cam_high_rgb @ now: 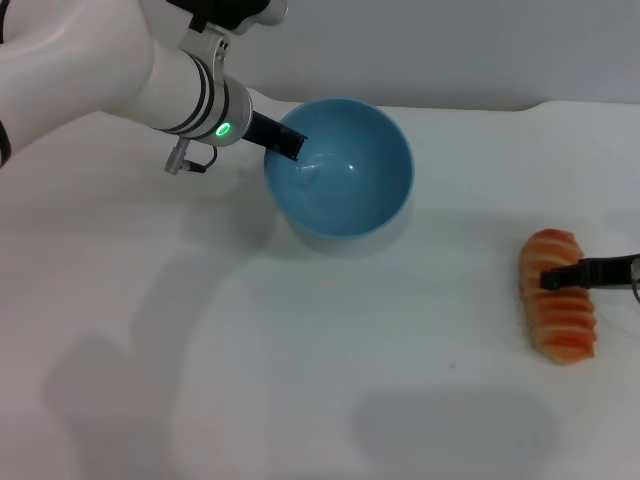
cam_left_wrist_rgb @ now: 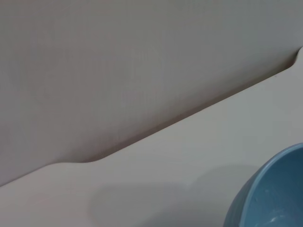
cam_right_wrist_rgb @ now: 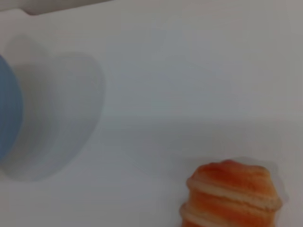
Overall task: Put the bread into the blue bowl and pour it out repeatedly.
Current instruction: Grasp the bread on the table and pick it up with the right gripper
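Observation:
The blue bowl (cam_high_rgb: 340, 175) stands upright and empty at the back centre of the white table; part of its rim shows in the left wrist view (cam_left_wrist_rgb: 270, 194). My left gripper (cam_high_rgb: 288, 142) is at the bowl's left rim, one dark finger (cam_high_rgb: 278, 134) lying inside the wall, clamped on it. The bread (cam_high_rgb: 558, 310), an orange-and-tan ridged loaf, lies on the table at the far right, and its end shows in the right wrist view (cam_right_wrist_rgb: 232, 194). My right gripper (cam_high_rgb: 560, 277) reaches in from the right edge across the loaf's upper half.
The white table (cam_high_rgb: 300, 350) ends at a back edge with a stepped notch (cam_left_wrist_rgb: 71, 165) before a grey wall. Bowl and loaf lie about a bowl's width apart. Nothing else stands on the table.

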Action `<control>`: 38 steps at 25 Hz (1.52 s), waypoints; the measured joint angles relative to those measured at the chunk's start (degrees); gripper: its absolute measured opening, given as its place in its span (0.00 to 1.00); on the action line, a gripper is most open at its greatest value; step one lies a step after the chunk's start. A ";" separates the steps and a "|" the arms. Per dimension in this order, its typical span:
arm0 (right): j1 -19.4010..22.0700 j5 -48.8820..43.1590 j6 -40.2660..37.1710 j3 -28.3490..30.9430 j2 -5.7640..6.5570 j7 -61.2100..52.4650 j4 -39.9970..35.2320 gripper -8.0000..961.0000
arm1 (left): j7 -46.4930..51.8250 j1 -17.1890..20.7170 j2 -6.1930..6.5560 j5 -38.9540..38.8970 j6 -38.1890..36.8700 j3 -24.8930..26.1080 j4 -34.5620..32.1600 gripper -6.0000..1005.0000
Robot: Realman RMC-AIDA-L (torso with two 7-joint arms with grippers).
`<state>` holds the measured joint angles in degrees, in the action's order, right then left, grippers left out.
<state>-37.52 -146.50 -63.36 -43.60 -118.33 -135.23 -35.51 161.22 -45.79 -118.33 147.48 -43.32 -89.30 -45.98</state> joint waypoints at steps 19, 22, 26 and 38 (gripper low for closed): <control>2.33 0.26 -0.77 -3.47 -0.55 -0.29 -8.18 0.37 | -0.23 -0.01 0.04 0.00 0.09 0.42 0.01 0.00; 2.35 0.34 -0.85 -3.73 -0.60 -0.05 -10.42 0.36 | -0.14 -0.01 0.03 0.00 0.09 0.45 0.01 0.00; 2.46 1.23 -1.54 -4.49 -0.60 0.04 -13.91 0.34 | 0.02 0.00 0.02 0.00 0.09 0.45 0.01 0.00; 1.62 3.16 -4.53 -10.11 -0.64 0.25 -24.11 0.22 | 0.06 -0.36 0.03 0.00 0.50 0.18 0.29 0.00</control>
<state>-35.90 -143.34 -67.89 -53.71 -118.97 -134.98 -59.62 161.28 -46.15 -118.30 147.48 -42.82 -89.12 -45.69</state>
